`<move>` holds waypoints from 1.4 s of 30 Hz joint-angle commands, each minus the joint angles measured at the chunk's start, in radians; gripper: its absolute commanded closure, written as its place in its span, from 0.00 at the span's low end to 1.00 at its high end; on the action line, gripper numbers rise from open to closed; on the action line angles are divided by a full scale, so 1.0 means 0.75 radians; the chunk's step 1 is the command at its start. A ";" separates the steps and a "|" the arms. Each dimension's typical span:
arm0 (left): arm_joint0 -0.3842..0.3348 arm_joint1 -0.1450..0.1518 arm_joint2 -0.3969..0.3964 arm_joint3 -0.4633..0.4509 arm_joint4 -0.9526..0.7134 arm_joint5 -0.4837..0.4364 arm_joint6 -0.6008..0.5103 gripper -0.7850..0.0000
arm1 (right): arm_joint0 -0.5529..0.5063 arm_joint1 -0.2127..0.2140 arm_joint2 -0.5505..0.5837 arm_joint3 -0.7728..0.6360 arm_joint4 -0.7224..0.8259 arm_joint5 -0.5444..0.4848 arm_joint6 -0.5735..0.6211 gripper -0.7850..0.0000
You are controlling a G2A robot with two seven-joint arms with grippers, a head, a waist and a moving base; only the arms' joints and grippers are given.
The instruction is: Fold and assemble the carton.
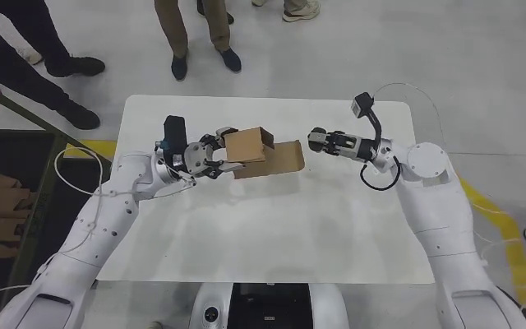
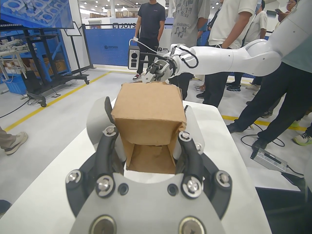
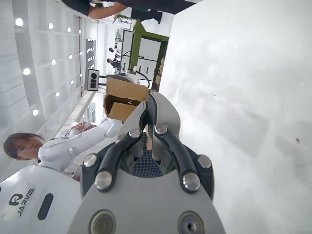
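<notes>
So, the carton (image 1: 246, 146) is being held over the far middle of the white bench (image 1: 271, 247) by the left tool (image 1: 223, 154). It looks lifted clear of the surface. The left tool's fingers (image 2: 107, 107) are being squeezed onto two opposite side walls, so it's closed as far as the cardboard allows.

Plain brown cardboard is being dealt with here, popped into a boxy tube. The end facing the left tool's palm is being left open, with one short flap bent down over the opening and some crumpling at the corners. A long flap (image 1: 283, 158) is being stuck out flat toward the right arm.

The right tool (image 1: 314, 138) is being held just off the far tip of that flap, its fingers (image 3: 158, 115) pressed fully together with nothing clearly caught between them. The cardboard isn't actually being touched by it.

Much of both side walls is being covered by the left fingers. Off the bench, a screen on a black stand (image 2: 36, 3) and a blue bin (image 2: 15, 87) are sitting on the floor. Some spare brown cardboard (image 1: 12, 197) is lying past the bench's left end.
</notes>
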 commanded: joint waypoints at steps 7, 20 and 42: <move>0.020 0.002 -0.013 -0.021 0.003 0.000 0.009 0.42 | 0.005 -0.004 -0.097 0.022 -0.012 0.091 0.082 1.00; 0.005 -0.001 0.022 -0.014 0.024 0.000 -0.020 0.42 | 0.043 -0.017 -0.163 -0.070 0.184 0.050 0.182 1.00; -0.045 -0.004 0.074 0.021 0.088 0.000 -0.045 0.43 | 0.071 -0.018 -0.223 -0.059 0.279 0.080 0.176 0.94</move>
